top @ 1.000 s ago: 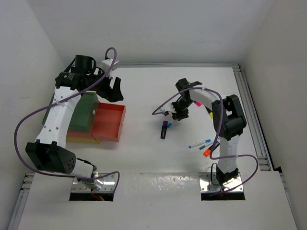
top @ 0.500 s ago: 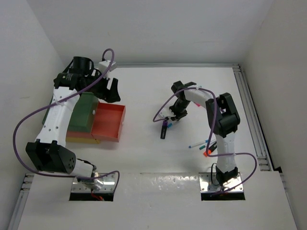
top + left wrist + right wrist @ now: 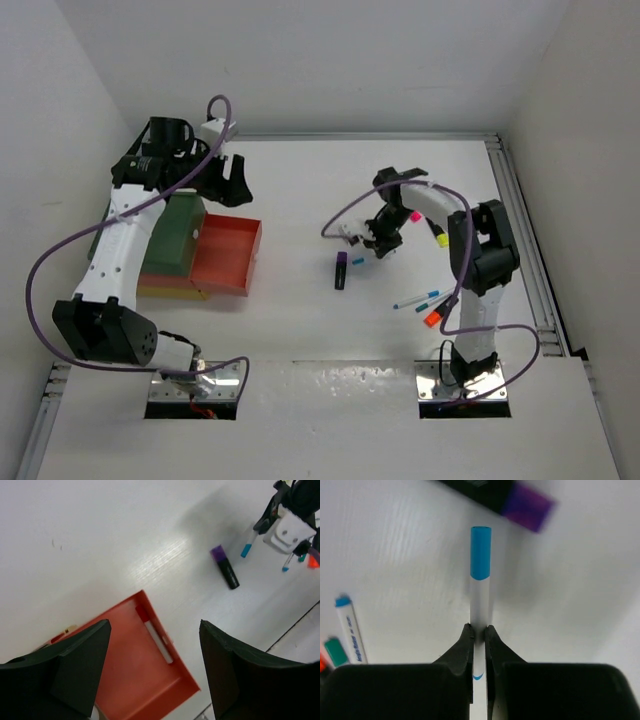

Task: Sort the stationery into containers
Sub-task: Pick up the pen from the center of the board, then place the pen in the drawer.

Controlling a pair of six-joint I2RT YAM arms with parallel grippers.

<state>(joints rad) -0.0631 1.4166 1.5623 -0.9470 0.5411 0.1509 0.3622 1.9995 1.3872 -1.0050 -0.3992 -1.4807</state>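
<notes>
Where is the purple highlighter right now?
In the top view the purple highlighter lies on the table right of the red-orange tray, just left of the blue-capped pen held by the right gripper.

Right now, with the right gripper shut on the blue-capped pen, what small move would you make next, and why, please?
I would probably lift the blue-capped pen slightly, straight up. The right gripper is shut on it, its cap sits close to the purple highlighter, and the red-orange tray lies well to the left.

The purple-capped black highlighter [image 3: 525, 504] is blurred, its body cut off at the picture's top edge.
</notes>
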